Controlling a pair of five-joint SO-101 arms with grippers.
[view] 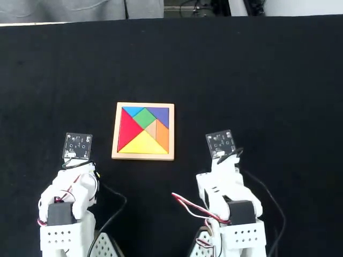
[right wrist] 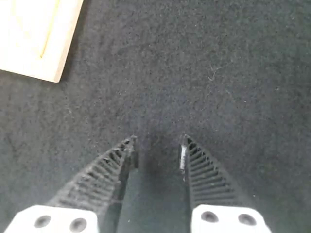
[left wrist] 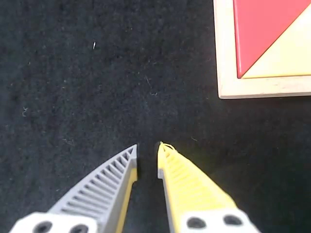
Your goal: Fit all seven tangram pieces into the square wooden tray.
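Note:
The square wooden tray (view: 114, 131) lies at the middle of the black table. Flat inside it are a red triangle (view: 127, 131), a yellow triangle (view: 142, 144), a green piece (view: 143, 118), and blue, purple, orange and tan pieces. They fill the square. The left arm (view: 69, 198) rests near the front edge, to the front-left of the tray. Its gripper (left wrist: 147, 149) holds nothing, with just a thin slit between its fingers, and the tray's corner (left wrist: 226, 73) lies beyond it. The right arm (view: 228, 193) sits to the front-right. Its gripper (right wrist: 158, 143) is a little open over bare cloth.
Black cloth (view: 257, 80) covers the whole table, with wide free room around the tray. Cables (view: 187, 206) trail between the two arm bases at the front edge. A corner of the tray (right wrist: 58, 53) shows in the right wrist view.

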